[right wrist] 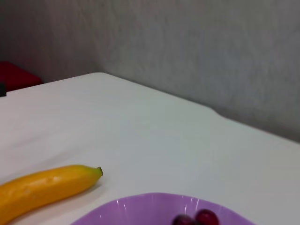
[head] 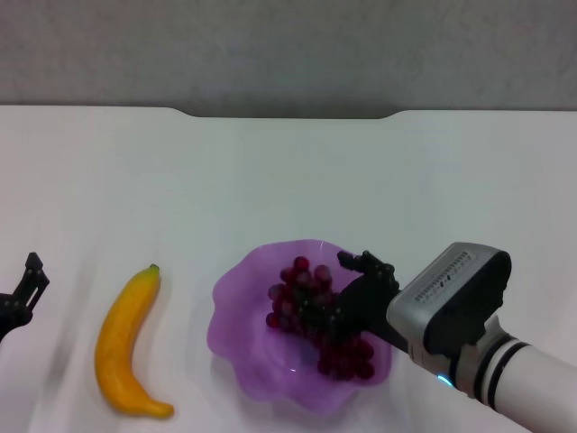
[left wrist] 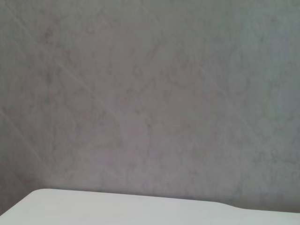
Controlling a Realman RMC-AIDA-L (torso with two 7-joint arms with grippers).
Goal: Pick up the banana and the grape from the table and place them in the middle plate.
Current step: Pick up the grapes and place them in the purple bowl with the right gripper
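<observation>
1. The table (head: 288,171) is a wide white top with a notched far edge. It carries every task item in its near half.

2. The middle plate (head: 236,317) is translucent purple with a scalloped rim and stands near the centre of the near edge. It is the widest item in view.

3. The right gripper (head: 347,302) reaches in from the near right and sits over the plate, in among the grape (head: 293,293). The dark fingers are spread well apart, but they blend with the fruit, so it cannot be told whether they grip the bunch.

4. The banana (head: 124,341) lies flat on the table just left of the plate, apart from its rim. Its long axis runs near to far, bowed, with the green stem tip at the far end, leaning toward the plate. The skin is glossy orange-yellow and looks smooth and rigid.

5. The grape is a long dark red-purple bunch lying inside the plate, running from far left to near right.

6. The left gripper (head: 22,293) is at the far left edge of the table, well left of the banana. Its fingers appear parted and hold nothing.

7. Judgement: the banana is the remaining item. The left gripper is the nearer tool, and the banana lies to its right.
</observation>
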